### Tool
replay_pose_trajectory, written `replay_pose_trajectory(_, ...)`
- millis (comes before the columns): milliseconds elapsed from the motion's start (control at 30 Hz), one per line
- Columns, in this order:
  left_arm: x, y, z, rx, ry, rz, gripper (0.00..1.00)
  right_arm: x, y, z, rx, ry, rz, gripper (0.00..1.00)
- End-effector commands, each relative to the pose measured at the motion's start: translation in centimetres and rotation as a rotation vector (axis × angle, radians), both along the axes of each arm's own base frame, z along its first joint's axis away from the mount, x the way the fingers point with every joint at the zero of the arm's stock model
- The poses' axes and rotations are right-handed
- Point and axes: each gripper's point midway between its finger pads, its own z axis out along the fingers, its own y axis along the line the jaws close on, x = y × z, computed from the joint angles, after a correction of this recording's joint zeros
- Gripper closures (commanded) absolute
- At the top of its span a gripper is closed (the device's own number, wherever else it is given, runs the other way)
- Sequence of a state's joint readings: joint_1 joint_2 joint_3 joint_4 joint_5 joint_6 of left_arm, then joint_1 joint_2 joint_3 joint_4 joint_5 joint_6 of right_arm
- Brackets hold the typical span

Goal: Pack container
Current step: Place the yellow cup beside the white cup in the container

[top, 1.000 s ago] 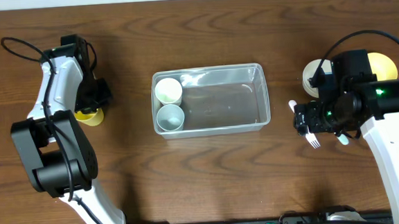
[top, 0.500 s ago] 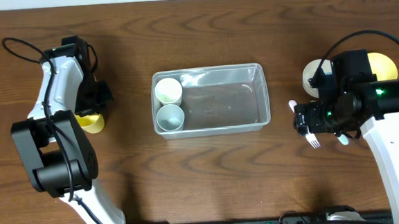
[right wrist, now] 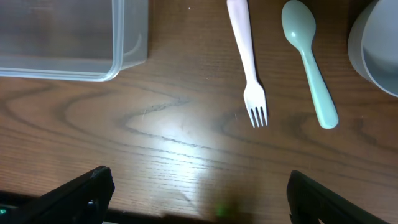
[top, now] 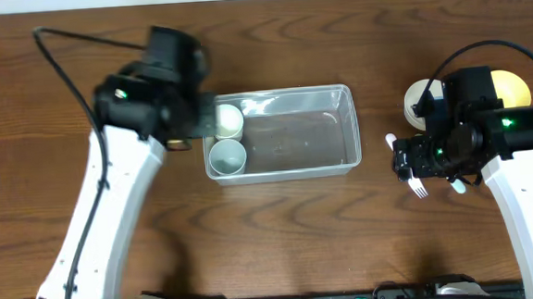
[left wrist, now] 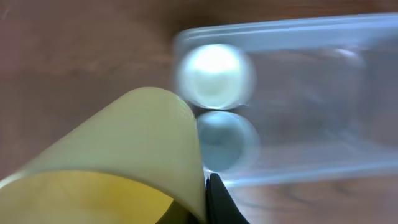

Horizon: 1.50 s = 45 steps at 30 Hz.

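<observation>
The clear plastic container (top: 303,133) stands mid-table. A cream cup (top: 226,121) and a pale blue cup (top: 227,156) stand in its left end. My left gripper (top: 193,120) hovers at the container's left edge, shut on a yellow cup (left wrist: 118,162); the arm hides that cup from overhead. The left wrist view shows the container (left wrist: 311,87) with both cups blurred beyond the yellow cup. My right gripper (top: 425,161) is open and empty above a pink fork (right wrist: 247,62) and a green spoon (right wrist: 309,59), right of the container's corner (right wrist: 124,43).
A white bowl (top: 421,96) and a yellow bowl (top: 513,86) sit at the far right behind my right arm. Another white cup's rim (right wrist: 376,53) shows in the right wrist view. The fork (top: 419,189) pokes out below the right gripper overhead.
My left arm has swung from the table's far left to the container's left end, carrying the yellow cup off the table. The right arm has not moved.
</observation>
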<state>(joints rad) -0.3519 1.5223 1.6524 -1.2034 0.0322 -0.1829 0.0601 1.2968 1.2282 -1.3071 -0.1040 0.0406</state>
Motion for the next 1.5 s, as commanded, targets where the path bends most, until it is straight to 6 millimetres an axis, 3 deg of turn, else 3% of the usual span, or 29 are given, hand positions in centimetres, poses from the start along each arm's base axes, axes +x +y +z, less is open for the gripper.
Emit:
replay_pose_trajectory(0,-0.3,-4.2,1.5,-0.011,-0.029,-0.119,0.94,0.3,-0.2,0.4,-0.004,-0.018,0.004,0.10)
replay_pose_trajectory(133,0.5,-7.4,1.5,-0.017,-0.037,-0.186,0.94,0.3,-0.2,0.4,-0.004,-0.017,0.004,0.10)
replay_pose_trajectory(233,1.5,-8.5,-0.5,-0.001,0.007,-0.196,0.94,0.3,-0.2,0.4,-0.004,-0.018,0.004,0.10)
replay_pose_trajectory(567,3.1,-10.3,-8.6,0.093,0.179,-0.261,0.94,0.3,-0.2,0.4,-0.004,-0.018,0.003,0.10)
replay_pose_trajectory(900,4.4,-11.7,-12.7,0.131,0.210,-0.338,0.94,0.3,-0.2,0.4,-0.004,-0.018,0.004,0.10)
replay_pose_trajectory(1200,5.7,-12.2,-15.1,0.163,0.200,-0.408,0.94,0.3,-0.2,0.4,-0.004,-0.018,0.004,0.10)
replay_pose_trajectory(1467,6.6,-11.7,-15.8,0.216,0.179,-0.417,0.94,0.3,-0.2,0.4,-0.004,-0.017,0.003,0.10)
